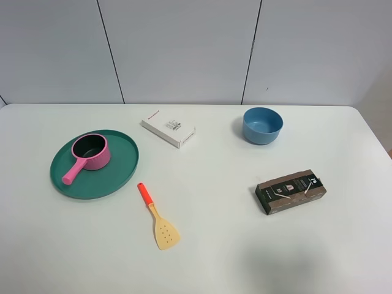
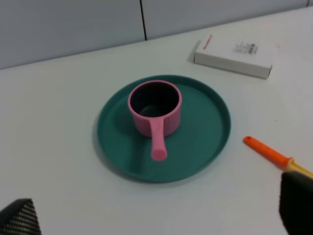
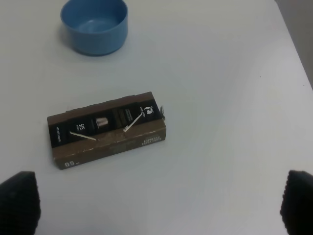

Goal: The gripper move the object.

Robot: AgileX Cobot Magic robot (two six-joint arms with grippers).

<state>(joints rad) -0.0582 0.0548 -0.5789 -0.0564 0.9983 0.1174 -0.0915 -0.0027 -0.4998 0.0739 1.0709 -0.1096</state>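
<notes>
The small pink saucepan [image 1: 92, 152] with a dark inside stands upright on a round green plate [image 1: 119, 171] at the left of the table, its straight handle pointing toward the front left. It also shows in the left wrist view [image 2: 155, 111], on the plate [image 2: 205, 137]. My left gripper [image 2: 156, 213] is open and empty, back from the plate on the pan's handle side, apart from the pan. My right gripper [image 3: 157, 201] is open and empty, near a brown box [image 3: 107, 128]. Neither arm shows in the exterior high view.
An orange-handled spatula [image 1: 157, 216] lies in front of the plate, to its right. A white box [image 1: 168, 128] lies behind the plate's right side. A blue bowl [image 1: 262, 125] stands at the back right. The brown box [image 1: 290, 190] lies at the right.
</notes>
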